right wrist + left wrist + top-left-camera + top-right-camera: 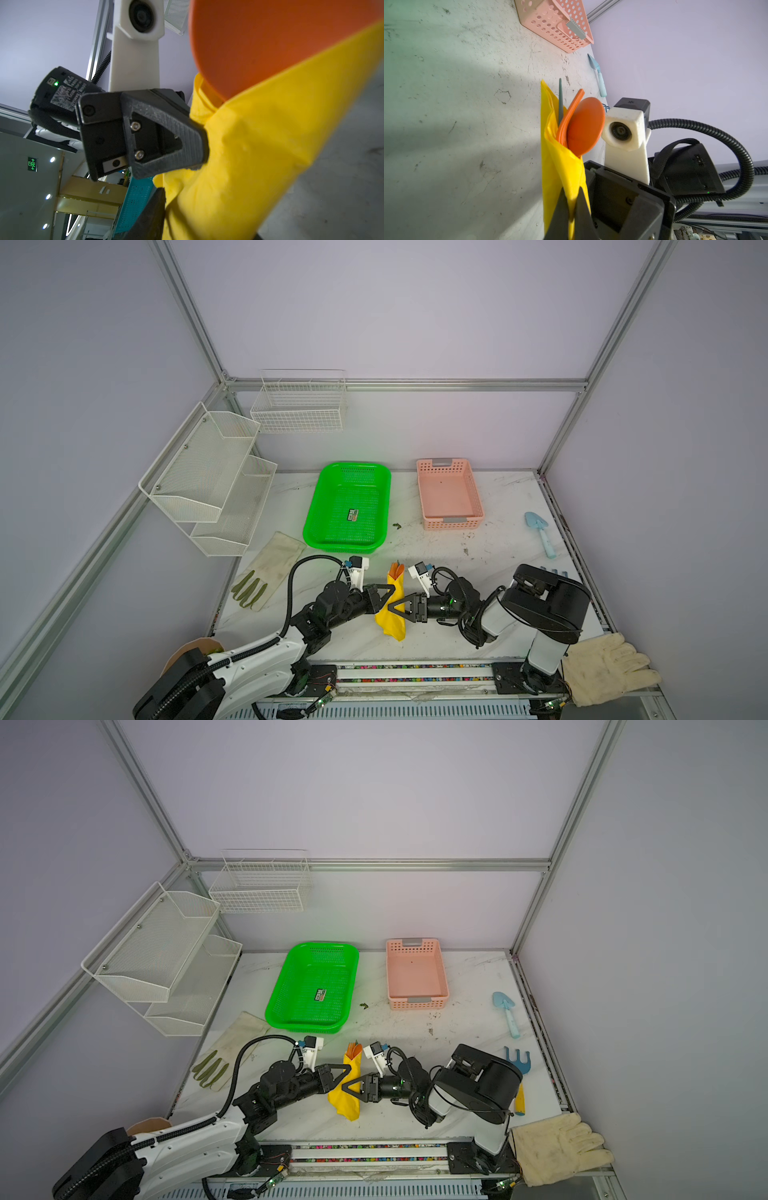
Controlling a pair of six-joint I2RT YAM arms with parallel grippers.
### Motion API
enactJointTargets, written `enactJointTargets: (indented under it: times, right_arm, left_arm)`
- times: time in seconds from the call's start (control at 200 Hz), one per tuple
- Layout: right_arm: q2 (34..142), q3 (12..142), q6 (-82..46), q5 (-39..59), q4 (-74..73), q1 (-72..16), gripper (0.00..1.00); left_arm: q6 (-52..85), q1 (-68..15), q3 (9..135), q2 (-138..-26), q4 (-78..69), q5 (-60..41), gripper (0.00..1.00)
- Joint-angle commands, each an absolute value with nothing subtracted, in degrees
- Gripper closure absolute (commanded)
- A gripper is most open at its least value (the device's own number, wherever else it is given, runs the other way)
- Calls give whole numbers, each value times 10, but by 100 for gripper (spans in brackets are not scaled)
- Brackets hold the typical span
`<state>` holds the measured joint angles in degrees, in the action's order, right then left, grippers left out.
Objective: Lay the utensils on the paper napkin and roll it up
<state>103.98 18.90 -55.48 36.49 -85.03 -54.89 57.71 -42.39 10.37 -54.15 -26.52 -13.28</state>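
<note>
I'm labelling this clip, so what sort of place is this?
Likely a robot test booth, not a home: two black-and-white robot arms on a rail, plain lilac wall panels in a silver aluminium frame, and a scuffed white marble-look tabletop.

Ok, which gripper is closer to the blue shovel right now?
Right. The right gripper is at the yellow napkin roll on the side facing the shovel; the left gripper pinches the roll from the opposite side, farther from it.
</note>
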Motion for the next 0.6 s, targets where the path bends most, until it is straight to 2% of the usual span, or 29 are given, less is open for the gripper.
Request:
enactJointTargets:
  times: [0.0,0.255,0.405,0.445,0.555,0.595]
  right_arm:
    - [1063,194,-591,388,-963,-549,66]
    - [1044,187,-591,380,-964,-549,91]
    - [1024,187,-586,378,-946,-549,98]
    - [1018,186,-585,376,-945,-549,98]
    - [1005,183,-586,374,-939,-549,99]
    - [1000,183,-585,372,-936,-549,99]
  left_arm:
    - [580,-422,92,-537,-298,-139,100]
    - [576,-422,91,-521,-281,-138,100]
    - [572,-422,92,-515,-279,-145,98]
    - [571,-422,94,-514,-274,-146,91]
    - [557,-422,100,-499,-251,-140,50]
    - [549,-421,105,-483,-231,-132,42]
